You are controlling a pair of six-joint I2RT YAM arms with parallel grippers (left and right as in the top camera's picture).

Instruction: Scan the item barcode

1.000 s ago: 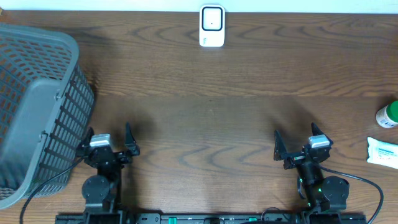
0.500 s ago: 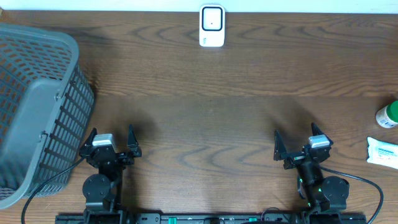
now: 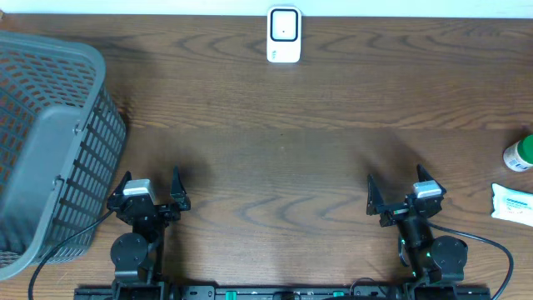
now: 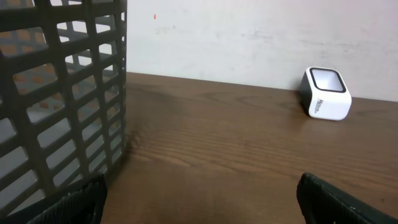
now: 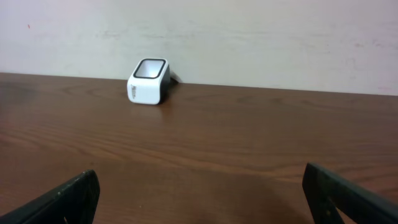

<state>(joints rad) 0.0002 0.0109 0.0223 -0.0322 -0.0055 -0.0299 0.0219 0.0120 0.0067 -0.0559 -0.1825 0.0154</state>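
Now I see left gripper [image 3: 150,178] and right gripper [image 3: 396,178] spread wide, empty, over the grained dark wood table [image 3: 275,125]. Boxy white scanner [image 3: 284,35], glossy dark window, sits far centre. At the right edge are 2 items: flat white packet [image 3: 512,202] and rounded green-and-white bottle [image 3: 520,154]. Grey plastic lattice basket [image 3: 92,150] stands left.

So the scanner [image 3: 284,35] sat at 12 o'clock on the table's [image 3: 283,125] far edge, the basket [image 3: 50,142] over at 9, and the bottle [image 3: 519,155] at 3 with a packet [image 3: 512,202] just in front of it. The left gripper [image 3: 150,177] was down at 7 and the right gripper [image 3: 396,179] at 5, well apart.
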